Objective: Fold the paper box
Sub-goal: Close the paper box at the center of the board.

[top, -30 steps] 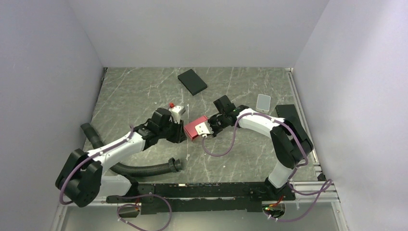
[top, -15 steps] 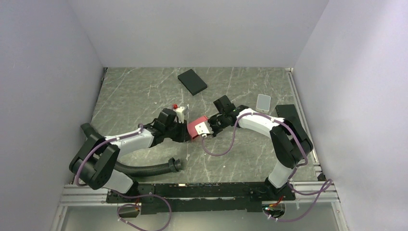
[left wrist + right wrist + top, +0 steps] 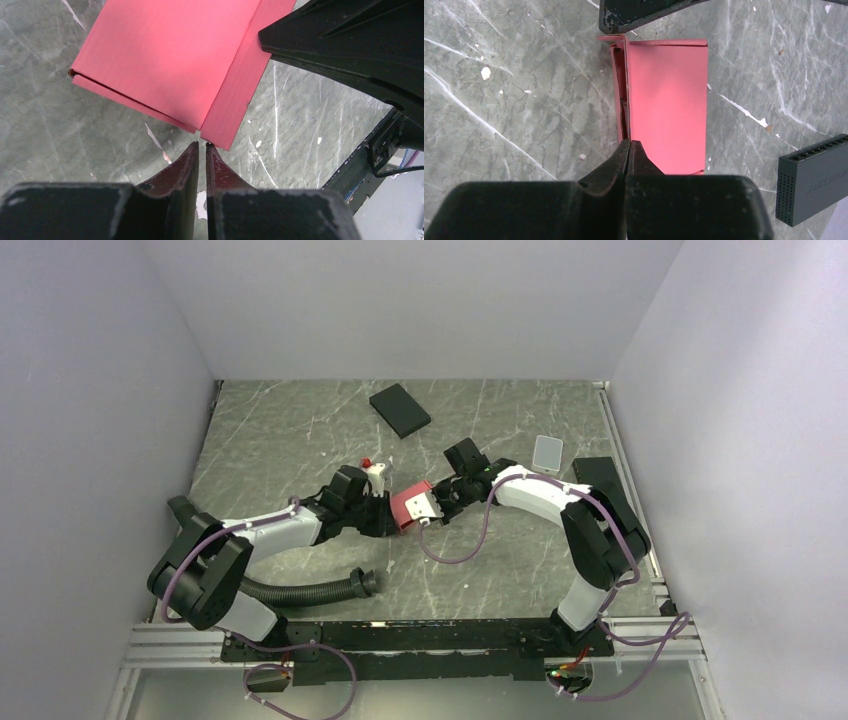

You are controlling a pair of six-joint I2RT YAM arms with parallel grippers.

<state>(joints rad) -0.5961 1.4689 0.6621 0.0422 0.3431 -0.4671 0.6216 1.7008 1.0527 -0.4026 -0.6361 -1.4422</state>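
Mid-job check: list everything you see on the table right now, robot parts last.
paper box: one, pinkish-red, table centre, between the grippers
flat box: one, black, far side
flat slab: one, pale grey, right side
block: one, black, right edge beside the slab
ribbed hose: one, black, near left
table: one, grey marbled
left gripper: one, black, jaws almost together at a paper box corner; grip unclear
right gripper: one, black, jaws shut on the paper box's side flap
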